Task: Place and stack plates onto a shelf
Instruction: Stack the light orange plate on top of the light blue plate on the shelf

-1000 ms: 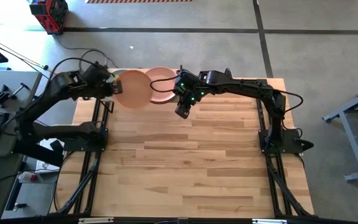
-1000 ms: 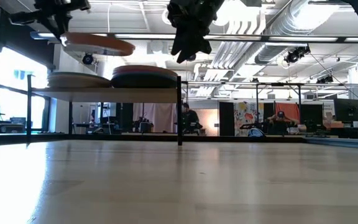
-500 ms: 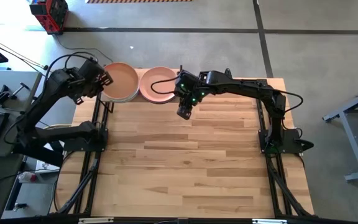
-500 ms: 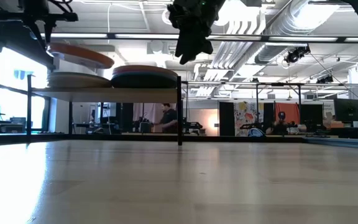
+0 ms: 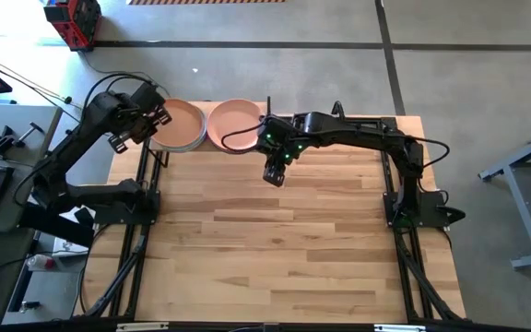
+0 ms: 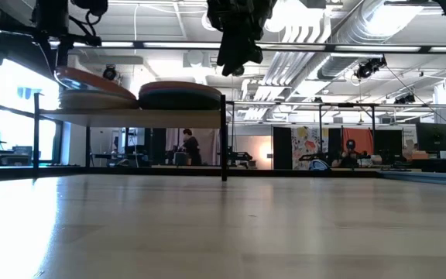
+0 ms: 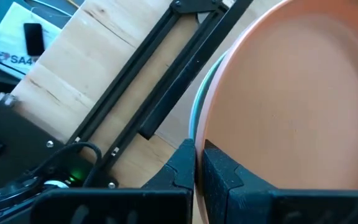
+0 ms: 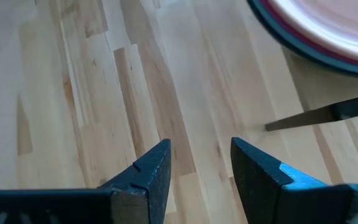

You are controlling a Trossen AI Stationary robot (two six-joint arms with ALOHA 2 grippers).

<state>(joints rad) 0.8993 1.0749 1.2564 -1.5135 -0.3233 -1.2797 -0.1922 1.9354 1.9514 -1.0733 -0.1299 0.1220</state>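
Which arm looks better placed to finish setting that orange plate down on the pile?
The left. The left gripper is shut on the peach-orange plate, tilted over the left stack on the shelf. The right gripper hangs open and empty over the tabletop.

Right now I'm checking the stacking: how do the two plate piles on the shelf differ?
The left pile has a peach-orange plate on top, tilted and pinched at its rim by the left gripper. The right pile has a pink plate on top, lying flat, with nothing holding it. Both piles sit side by side on the shelf.
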